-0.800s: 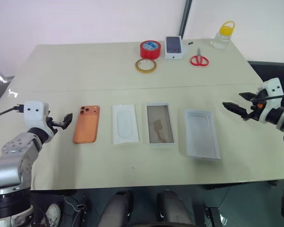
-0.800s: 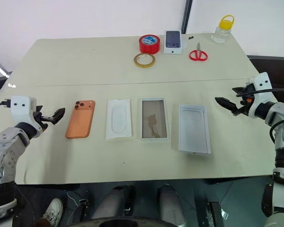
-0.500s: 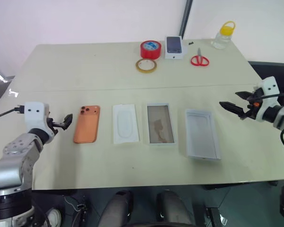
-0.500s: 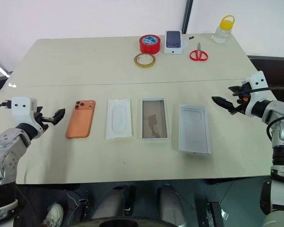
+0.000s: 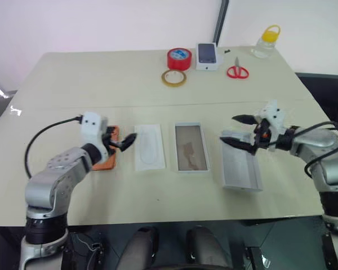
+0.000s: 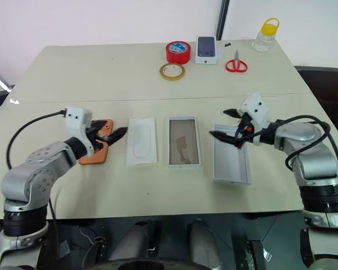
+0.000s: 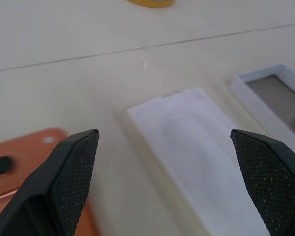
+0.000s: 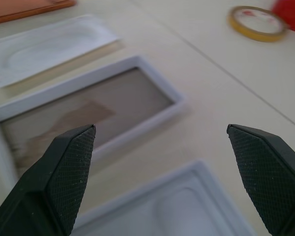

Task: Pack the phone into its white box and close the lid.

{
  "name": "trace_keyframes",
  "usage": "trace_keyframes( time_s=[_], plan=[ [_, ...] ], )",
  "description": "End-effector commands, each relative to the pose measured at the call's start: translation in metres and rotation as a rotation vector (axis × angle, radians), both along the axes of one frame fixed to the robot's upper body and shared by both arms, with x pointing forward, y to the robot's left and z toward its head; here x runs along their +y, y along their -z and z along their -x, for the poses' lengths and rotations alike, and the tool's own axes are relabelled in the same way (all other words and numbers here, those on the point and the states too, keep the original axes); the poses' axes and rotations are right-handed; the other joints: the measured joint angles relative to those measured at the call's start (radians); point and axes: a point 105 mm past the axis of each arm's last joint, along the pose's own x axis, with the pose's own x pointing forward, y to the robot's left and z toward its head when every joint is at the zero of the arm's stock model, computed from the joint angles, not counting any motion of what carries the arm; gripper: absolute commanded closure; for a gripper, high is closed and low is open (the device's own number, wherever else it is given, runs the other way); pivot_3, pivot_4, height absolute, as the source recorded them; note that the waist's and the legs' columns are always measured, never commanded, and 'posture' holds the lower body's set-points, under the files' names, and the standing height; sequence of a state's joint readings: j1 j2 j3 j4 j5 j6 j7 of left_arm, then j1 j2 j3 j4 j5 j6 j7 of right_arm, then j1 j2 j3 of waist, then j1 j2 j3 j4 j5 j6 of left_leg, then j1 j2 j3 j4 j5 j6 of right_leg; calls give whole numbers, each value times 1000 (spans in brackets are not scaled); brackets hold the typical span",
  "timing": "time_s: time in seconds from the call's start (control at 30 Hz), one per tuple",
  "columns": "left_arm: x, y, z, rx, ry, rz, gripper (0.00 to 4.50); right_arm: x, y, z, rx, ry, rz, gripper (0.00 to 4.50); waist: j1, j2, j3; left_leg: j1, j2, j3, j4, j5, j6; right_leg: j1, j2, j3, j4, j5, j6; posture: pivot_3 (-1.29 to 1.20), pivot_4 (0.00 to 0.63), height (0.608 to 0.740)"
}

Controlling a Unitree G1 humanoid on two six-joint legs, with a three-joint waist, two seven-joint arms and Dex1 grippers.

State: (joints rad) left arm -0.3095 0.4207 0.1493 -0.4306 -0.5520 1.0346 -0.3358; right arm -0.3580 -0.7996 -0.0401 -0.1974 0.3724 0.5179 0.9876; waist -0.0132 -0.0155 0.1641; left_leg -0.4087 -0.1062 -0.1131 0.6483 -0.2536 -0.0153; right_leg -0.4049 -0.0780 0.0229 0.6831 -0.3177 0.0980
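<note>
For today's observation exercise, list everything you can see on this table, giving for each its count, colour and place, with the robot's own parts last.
phone: one, orange, front row, far left, partly under the left end effector.
insert card: one, white, flat, right of the phone.
white box: one, white rim, brownish inside, middle of the front row.
lid: one, white, inside up, right of the white box.
tape roll: one, red, far edge.
tape ring: one, yellow, in front of the red roll.
small box: one, white with a dark phone picture, far edge.
scissors: one pair, red handles, far right.
jar: one, clear with a yellow cap, far right corner.
left end effector: black fingers, open, over the phone's right side.
right end effector: black fingers, open, above the lid.
</note>
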Motion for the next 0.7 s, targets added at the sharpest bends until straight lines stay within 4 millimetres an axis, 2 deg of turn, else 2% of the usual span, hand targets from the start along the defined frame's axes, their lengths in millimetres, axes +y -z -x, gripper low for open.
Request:
trace_keyframes(
  time_s=[0.03, 0.13, 0.3, 0.67, 0.7],
  plan=[
    [-12, 4, 4, 90, 20, 11, 0, 31, -12, 21, -40, -133, 1, 37, -2, 0, 0, 0, 0, 0, 0, 0, 0, 0, 0, 0, 0, 0, 0, 0, 150, 740],
    [-6, 6, -2, 150, -62, 65, 0, 42, -10, 32, -29, -180, 3, 37, 2, 0, 0, 0, 0, 0, 1, 0, 0, 0, 0, 0, 0, 0, 0, 0, 150, 740],
    [3, 8, -5, 212, -185, 151, 0, 49, -3, 33, -14, -203, 16, 37, 3, -1, 0, 0, 0, 0, 1, 0, 0, 0, 0, 0, 0, 0, 0, 0, 150, 740],
    [-17, 28, 13, 390, -127, 195, 0, 59, 7, 26, -29, -224, 47, 37, 4, -1, 0, 0, 0, 0, 1, 0, 0, 1, 0, -1, 0, 0, 0, 0, 150, 740],
    [-17, 29, 14, 396, -130, 199, 240, 60, 7, 25, -34, -225, 46, 11, 4, -1, 0, 0, -1, 0, 1, 0, 0, 1, 0, -1, 0, 0, 0, 0, 150, 740]
  ],
)
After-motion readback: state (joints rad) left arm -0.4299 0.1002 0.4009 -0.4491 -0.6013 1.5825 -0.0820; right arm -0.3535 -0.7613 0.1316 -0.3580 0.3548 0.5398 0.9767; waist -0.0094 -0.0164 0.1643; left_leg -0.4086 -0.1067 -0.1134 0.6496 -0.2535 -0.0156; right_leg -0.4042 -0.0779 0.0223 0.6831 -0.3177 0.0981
